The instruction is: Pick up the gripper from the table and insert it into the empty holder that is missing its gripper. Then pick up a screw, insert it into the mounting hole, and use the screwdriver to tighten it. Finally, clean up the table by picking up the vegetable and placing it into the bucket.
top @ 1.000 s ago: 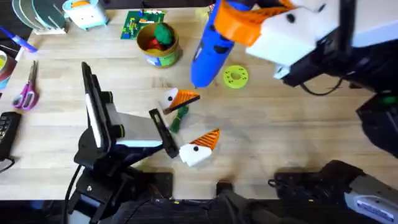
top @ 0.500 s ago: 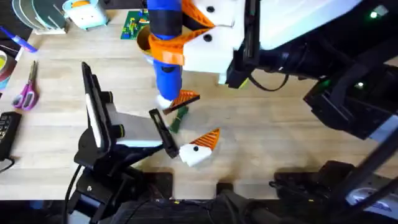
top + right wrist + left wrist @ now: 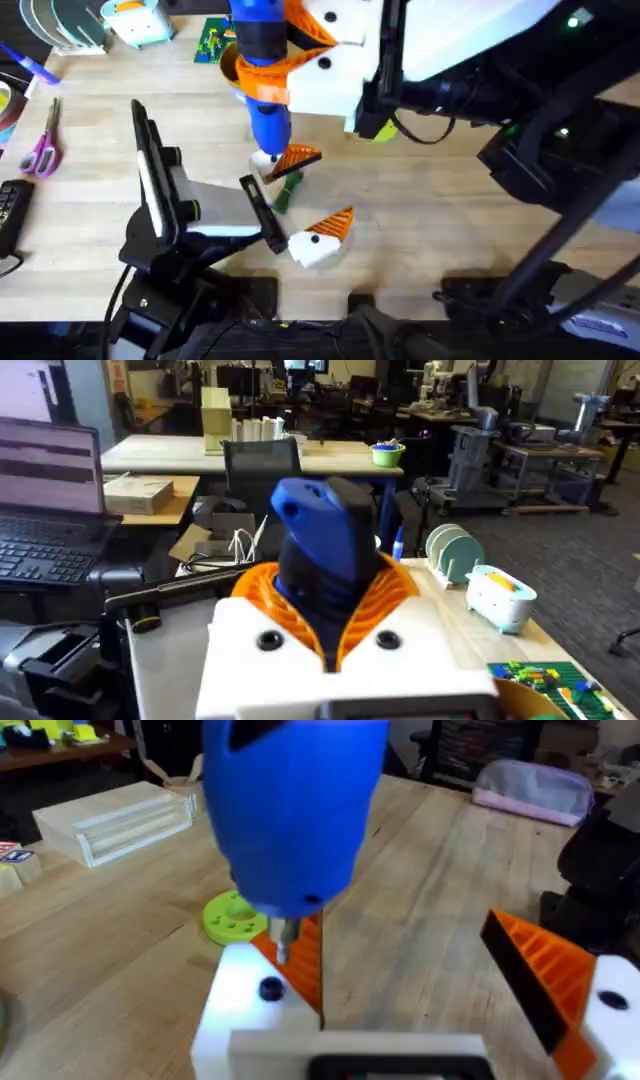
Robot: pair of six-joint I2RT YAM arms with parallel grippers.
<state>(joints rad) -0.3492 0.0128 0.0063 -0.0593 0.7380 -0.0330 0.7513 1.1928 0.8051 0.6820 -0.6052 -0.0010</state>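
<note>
- While your right pincer [image 3: 262, 62] clamps the blue screwdriver [image 3: 264, 95] between its orange pads, the tool stands nearly upright, tip down on the holder [image 3: 268, 160].
- Left wrist view: screwdriver bit [image 3: 282, 942] sits just beside the dark screw [image 3: 270, 988] on the holder's white top.
- Orange gripper [image 3: 298, 158] sits seated in that holder.
- Your left pincer [image 3: 262, 212] rests low on the counter [image 3: 430, 220], near the holder; can't tell how far it's open.
- Vegetable [image 3: 285, 192] lies on the counter just below the holder, beside your left pincer.
- Bucket [image 3: 232, 68] sits behind the screwdriver, mostly hidden.
- Second white piece with orange tip [image 3: 322, 238] is a finger of your left pincer.
</note>
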